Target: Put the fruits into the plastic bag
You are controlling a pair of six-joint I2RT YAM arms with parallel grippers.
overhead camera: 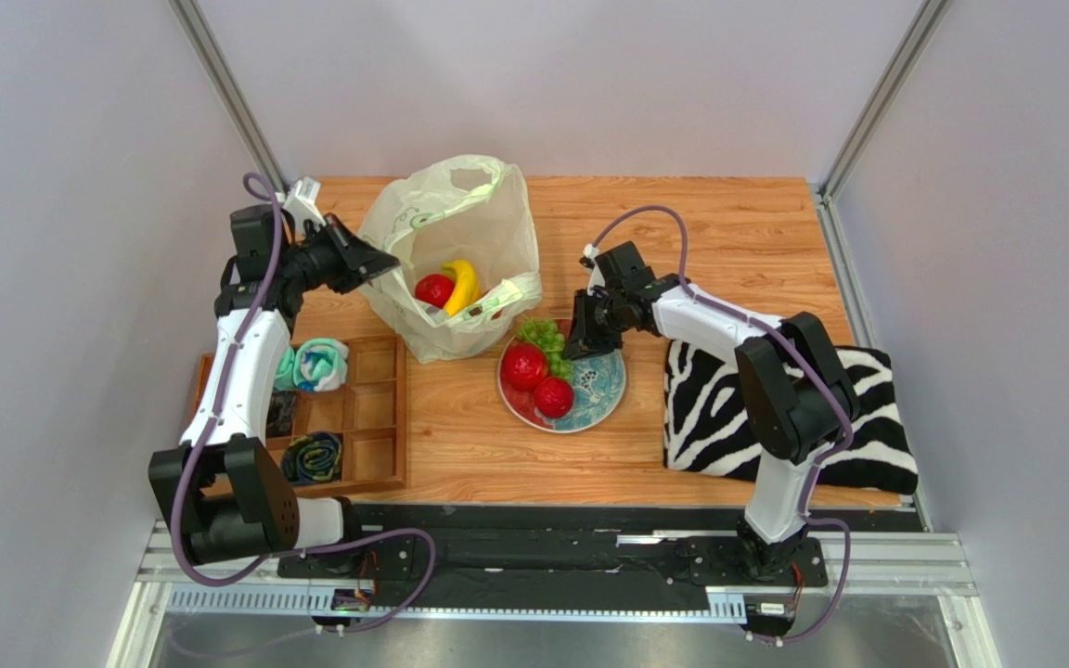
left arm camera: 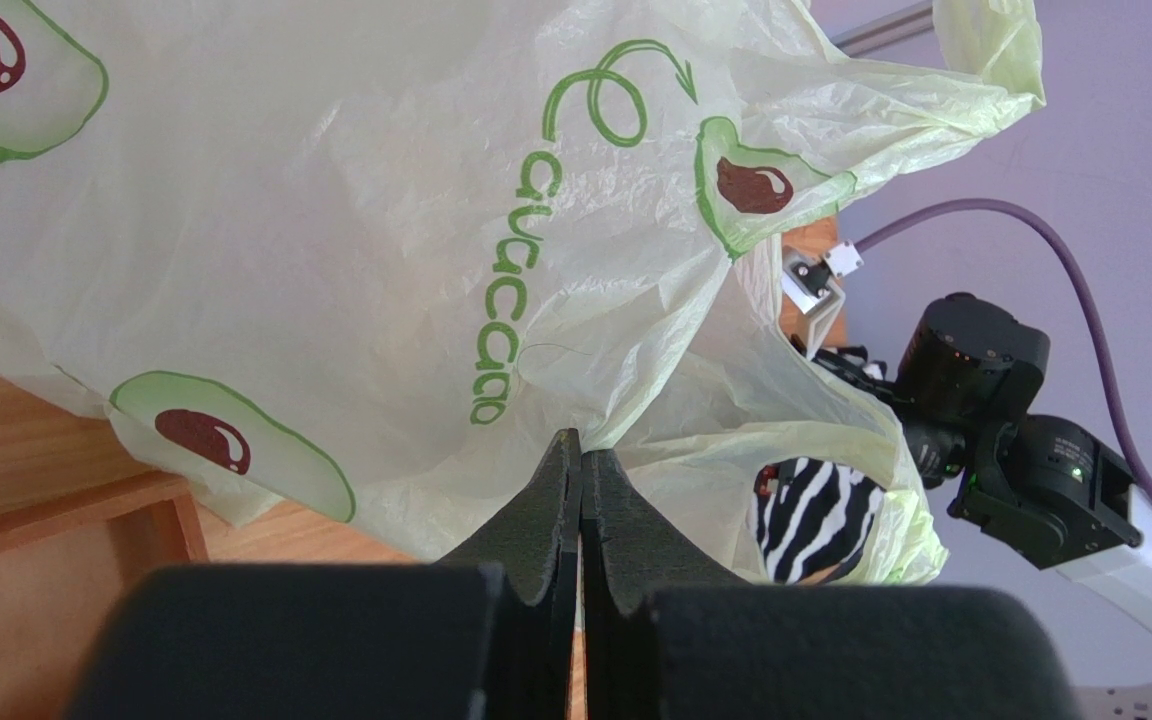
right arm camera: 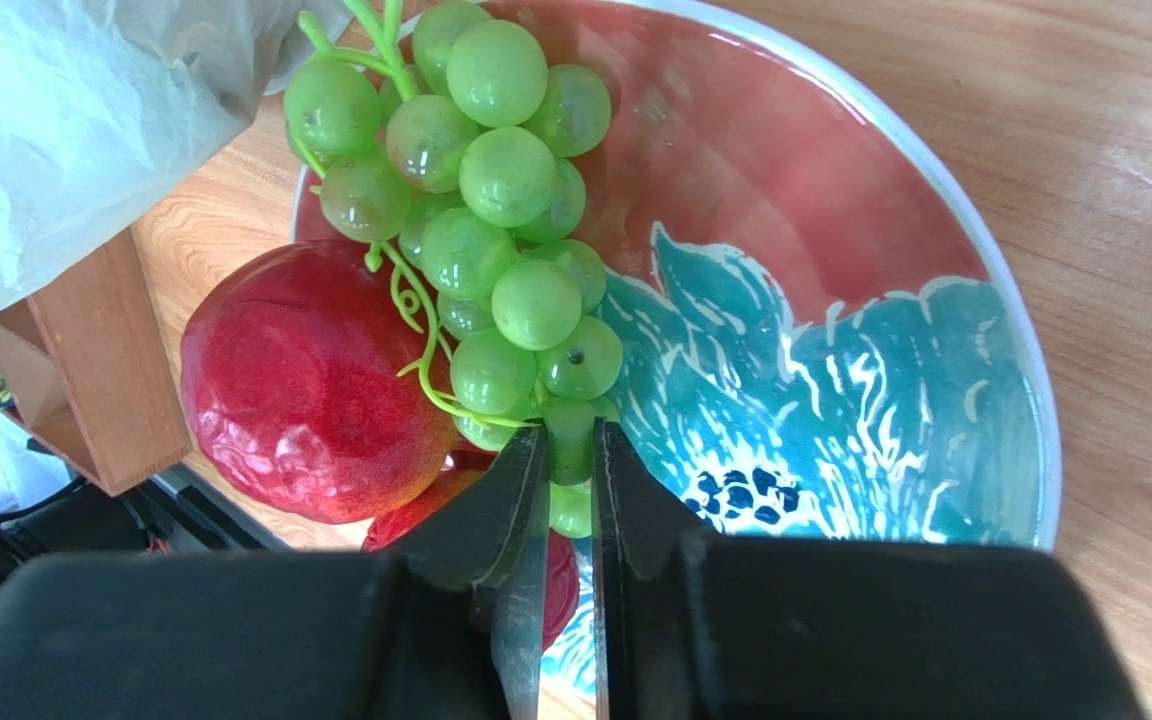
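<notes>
Sitting upper centre in the overhead view, one plastic bag (overhead camera: 450, 209) holds one banana (overhead camera: 464, 285) and one red fruit (overhead camera: 433, 290), rim pinched by the closed left gripper (left arm camera: 582, 450). Below, one plate (right arm camera: 898, 300) carries two red fruits (overhead camera: 524, 366) and one grape bunch (right arm camera: 492, 225), nipped in the right gripper's (right arm camera: 567, 443) narrow jaws.

Colour key, as I read it from my console. Plate (overhead camera: 607, 394): red and teal, with white-outlined leaf shapes. On the plate lay a green grape bunch (overhead camera: 543, 336) and two red fruits (overhead camera: 524, 366). Left of the plate, the plastic bag (overhead camera: 450, 223) was translucent pale yellow-green, printed with green avocados, brown stones and green lettering. Through its mouth I saw a yellow banana (overhead camera: 462, 285) and a third red fruit (overhead camera: 433, 290). Right of the plate lay a black-and-white zebra-striped cloth (overhead camera: 715, 411).
</notes>
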